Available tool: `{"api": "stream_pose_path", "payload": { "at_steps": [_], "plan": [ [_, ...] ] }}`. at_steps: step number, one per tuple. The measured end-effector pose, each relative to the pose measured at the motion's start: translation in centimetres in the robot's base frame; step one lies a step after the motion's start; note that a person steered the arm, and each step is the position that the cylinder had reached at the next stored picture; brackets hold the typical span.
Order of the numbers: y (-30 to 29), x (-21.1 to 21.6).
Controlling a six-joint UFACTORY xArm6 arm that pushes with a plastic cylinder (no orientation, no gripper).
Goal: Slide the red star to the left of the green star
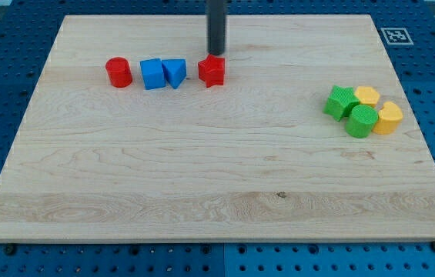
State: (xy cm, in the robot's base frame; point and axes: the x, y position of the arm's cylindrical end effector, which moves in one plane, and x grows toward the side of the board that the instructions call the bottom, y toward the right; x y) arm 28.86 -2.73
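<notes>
My tip (215, 53), a bare rod holding nothing, sits just above the red star (212, 71): small, red, blunt-pointed. Green star (341, 102) far toward the view's right, clustered with other green and yellow blocks. Bare board (202, 169) lies between; top edge close behind tip.

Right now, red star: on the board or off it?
On. The red star sits on the wooden board near the view's top edge, my tip just above it.
</notes>
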Motion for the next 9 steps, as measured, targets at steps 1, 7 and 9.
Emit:
{"api": "stream_pose_path", "payload": {
  "at_steps": [1,7,9],
  "plan": [
    [-4.2,0.7],
    [4.5,8.0],
    [8.7,12.4]
  ]
}}
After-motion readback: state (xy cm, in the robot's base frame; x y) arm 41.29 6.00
